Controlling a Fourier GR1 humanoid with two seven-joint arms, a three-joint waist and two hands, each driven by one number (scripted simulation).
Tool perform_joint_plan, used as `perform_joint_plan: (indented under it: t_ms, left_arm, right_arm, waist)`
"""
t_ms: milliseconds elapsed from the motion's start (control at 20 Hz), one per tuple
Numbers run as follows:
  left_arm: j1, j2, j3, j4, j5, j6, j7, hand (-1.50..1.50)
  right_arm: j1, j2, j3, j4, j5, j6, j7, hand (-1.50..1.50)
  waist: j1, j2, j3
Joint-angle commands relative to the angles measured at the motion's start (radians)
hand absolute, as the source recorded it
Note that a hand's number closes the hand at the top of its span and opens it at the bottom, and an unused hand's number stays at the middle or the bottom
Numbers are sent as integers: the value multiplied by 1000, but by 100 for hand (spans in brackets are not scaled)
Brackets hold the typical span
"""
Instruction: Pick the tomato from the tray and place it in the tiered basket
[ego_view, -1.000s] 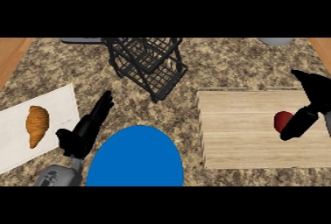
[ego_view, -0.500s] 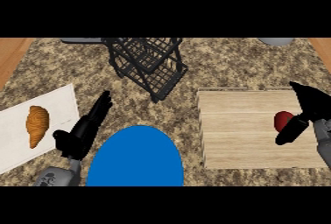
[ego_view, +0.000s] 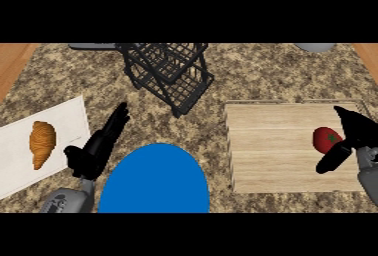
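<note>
The speckled stone counter (ego_view: 280, 75) carries all items. A pale wooden tray (ego_view: 273, 150) lies flat near the counter's right edge, towards the front. A blue plate (ego_view: 153, 180) sits at the counter's front edge, left of centre, and is cut off by the lower limit of the view. A white board (ego_view: 66, 120) lies at an angle against the counter's left edge. The black wire tiered basket (ego_view: 168, 75) stands near the counter's far edge, left of centre, well apart from the tray. The left hand (ego_view: 92, 152) lies between the white board and the blue plate, fingers straight and pointing towards the far edge, thumb out to the side, holding nothing. The right hand (ego_view: 356, 131) is over the tray's right edge, spread wide, with its fingers on the far side of the tomato and its thumb on the near side; contact cannot be confirmed. A croissant (ego_view: 43, 144) lies on the white board. The tomato (ego_view: 325, 139) rests on the tray right of its centre, in the gap of the right hand.
</note>
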Motion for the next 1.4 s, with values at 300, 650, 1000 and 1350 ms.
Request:
perform_joint_plan:
  t_ms: [300,650,1000,1350]
  left_arm:
    - [6,-30,53,7,-25,-57,1,0]
    - [-7,-37,65,-4,-53,-47,22,0]
    - [21,-50,81,-10,-64,-97,15,0]
    - [49,-83,70,-26,-98,-46,10,0]
  right_arm:
    - [84,47,-114,41,100,43,-118,-150]
    - [-10,153,-112,178,207,-125,-279,150]
    - [-69,217,-133,169,275,-81,-270,150]
    - [204,400,73,-199,488,-182,83,150]
  waist:
    - [-1,0,0]
    - [4,1,1]
    - [5,0,0]
    - [-18,-11,-1]
